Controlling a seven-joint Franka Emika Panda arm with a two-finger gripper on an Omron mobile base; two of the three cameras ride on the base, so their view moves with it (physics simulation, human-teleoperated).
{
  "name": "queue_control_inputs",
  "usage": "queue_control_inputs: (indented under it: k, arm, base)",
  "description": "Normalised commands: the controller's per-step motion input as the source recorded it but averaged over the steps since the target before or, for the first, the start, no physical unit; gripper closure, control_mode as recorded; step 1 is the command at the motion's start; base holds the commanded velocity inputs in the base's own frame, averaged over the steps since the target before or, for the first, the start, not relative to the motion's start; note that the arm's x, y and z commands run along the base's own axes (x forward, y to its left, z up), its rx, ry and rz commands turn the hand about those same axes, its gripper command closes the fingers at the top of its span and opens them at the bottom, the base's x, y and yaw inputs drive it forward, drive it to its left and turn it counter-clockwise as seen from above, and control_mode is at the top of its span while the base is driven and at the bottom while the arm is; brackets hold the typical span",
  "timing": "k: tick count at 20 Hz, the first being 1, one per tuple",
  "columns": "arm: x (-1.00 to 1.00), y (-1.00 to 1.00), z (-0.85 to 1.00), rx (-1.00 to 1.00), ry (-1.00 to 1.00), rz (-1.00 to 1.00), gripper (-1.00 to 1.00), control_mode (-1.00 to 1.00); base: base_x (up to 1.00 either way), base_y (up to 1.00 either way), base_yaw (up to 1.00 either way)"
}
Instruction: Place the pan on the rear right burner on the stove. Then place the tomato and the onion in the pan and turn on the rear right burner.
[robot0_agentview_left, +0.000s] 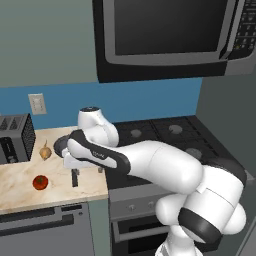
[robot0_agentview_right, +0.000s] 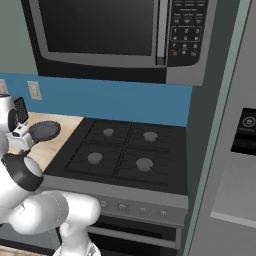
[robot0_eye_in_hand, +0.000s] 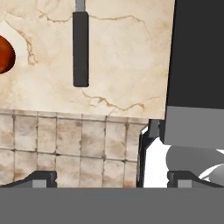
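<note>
Left base view: the white arm reaches from the lower right across the front of the stove (robot0_agentview_left: 170, 135) to the marble counter (robot0_agentview_left: 20, 187) on its left. The pan (robot0_agentview_left: 61, 145) rests on that counter beneath the wrist, largely covered by the arm, with its black handle (robot0_agentview_left: 75, 177) pointing toward the counter's front edge. The onion (robot0_agentview_left: 45, 152) lies just left of the pan, and the tomato (robot0_agentview_left: 40, 182) sits nearer the front edge, left of the handle and apart from it. A toaster (robot0_agentview_left: 15, 139) stands at the far left against the wall, below a wall outlet (robot0_agentview_left: 37, 103). The rear right burner (robot0_agentview_left: 175, 129) carries nothing on its grate. Right base view: the pan's round dark body (robot0_agentview_right: 44, 131) is visible on the counter left of the stove, with the rear right burner (robot0_agentview_right: 150, 136) bare. Hand view: the gripper (robot0_eye_in_hand: 112, 178) has its jaws spread wide, holding nothing, and the pan handle (robot0_eye_in_hand: 80, 49) lies ahead of them on the counter, untouched; the tomato (robot0_eye_in_hand: 5, 54) appears at the left edge.
</note>
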Motion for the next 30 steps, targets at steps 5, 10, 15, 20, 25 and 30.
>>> queue_control_inputs:
  k: [5,10,15,20,25,30]
  arm:
    - [0.12,0.06,-0.08,-0.02,0.0,-0.02,-1.0,-1.0]
    - [0.12,0.1,-0.06,-0.02,-0.01,-0.01,-1.0,-1.0]
    - [0.13,0.08,-0.06,-0.01,-0.01,-0.01,-1.0,-1.0]
    - [0.07,0.01,-0.08,-0.01,-0.02,-0.02,-1.0,-1.0]
    - [0.05,0.01,-0.13,-0.01,-0.04,-0.02,-1.0,-1.0]
    - [0.03,0.0,-0.16,0.0,-0.06,-0.01,-1.0,-1.0]
  base:
    - [0.0,0.0,0.0]
    - [0.0,0.0,0.0]
    - [0.0,0.0,0.0]
    - [0.0,0.0,0.0]
    - [0.0,0.0,0.0]
    - [0.0,0.0,0.0]
